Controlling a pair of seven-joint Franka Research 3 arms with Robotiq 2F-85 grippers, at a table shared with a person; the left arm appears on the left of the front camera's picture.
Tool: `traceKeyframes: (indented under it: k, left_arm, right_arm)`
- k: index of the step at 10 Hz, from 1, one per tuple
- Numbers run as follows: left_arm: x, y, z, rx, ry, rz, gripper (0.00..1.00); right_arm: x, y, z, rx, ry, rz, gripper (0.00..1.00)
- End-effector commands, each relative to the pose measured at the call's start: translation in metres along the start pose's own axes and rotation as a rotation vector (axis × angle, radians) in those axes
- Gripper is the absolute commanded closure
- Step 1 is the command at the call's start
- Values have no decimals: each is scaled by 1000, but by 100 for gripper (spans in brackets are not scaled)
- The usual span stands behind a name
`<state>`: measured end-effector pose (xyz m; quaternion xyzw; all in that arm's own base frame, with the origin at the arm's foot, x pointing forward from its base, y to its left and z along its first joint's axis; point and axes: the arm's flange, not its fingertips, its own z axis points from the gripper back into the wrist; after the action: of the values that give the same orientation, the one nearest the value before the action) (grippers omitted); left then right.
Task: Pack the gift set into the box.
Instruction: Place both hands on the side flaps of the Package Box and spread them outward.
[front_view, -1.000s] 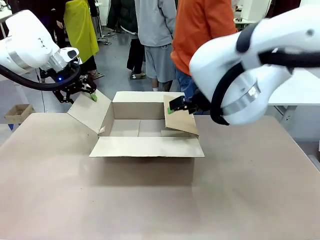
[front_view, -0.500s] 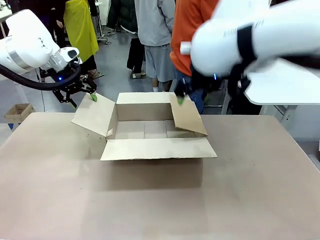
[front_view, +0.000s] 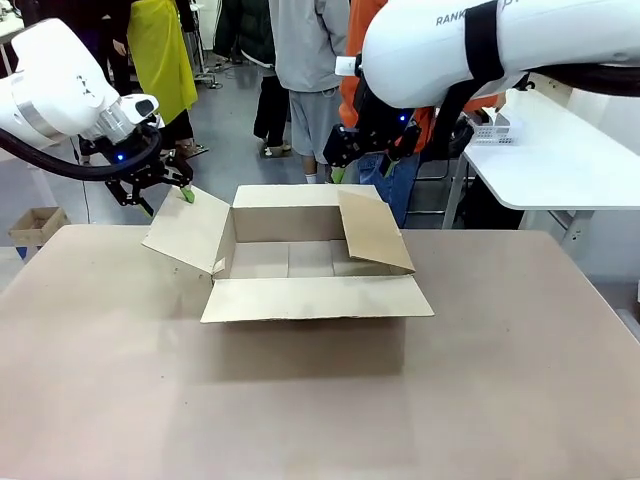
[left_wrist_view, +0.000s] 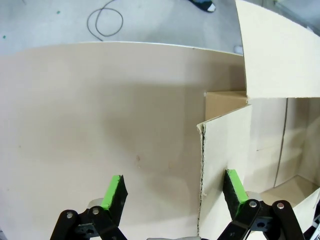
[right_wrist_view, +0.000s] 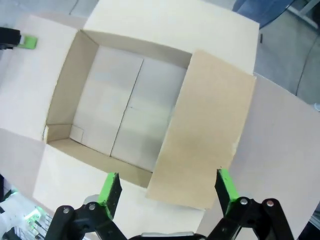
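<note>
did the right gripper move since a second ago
Yes. The right gripper has risen from the right flap of the box. It was level with the table's far edge and now hangs open well above it.

Robotics lab or workshop hall. White robot arms (front_view: 450, 50) work over a beige table (front_view: 300, 400), a white workbench (front_view: 560, 170) alongside. Bare grey floor (front_view: 230, 130) behind, several people (front_view: 310, 60) standing about

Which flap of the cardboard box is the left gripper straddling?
The left flap, splayed outward: its edge alone lies between the fingers of the open left gripper.
</note>
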<state>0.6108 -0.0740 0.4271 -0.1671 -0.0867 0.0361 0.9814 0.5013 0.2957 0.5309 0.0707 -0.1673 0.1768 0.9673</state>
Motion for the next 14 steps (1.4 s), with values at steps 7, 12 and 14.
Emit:
traceKeyframes:
  k: [7, 12, 14]
  left_arm:
    - [-3, 2, 1, 22, -9, 6, 0]
    - [-3, 2, 1, 22, -9, 6, 0]
    - [-3, 2, 1, 22, -9, 6, 0]
  right_arm:
    - [70, 66, -133, -444, 283, 30, 0]
    - [58, 40, -171, -642, 284, -8, 0]
    - [57, 26, -167, -644, 243, -60, 0]
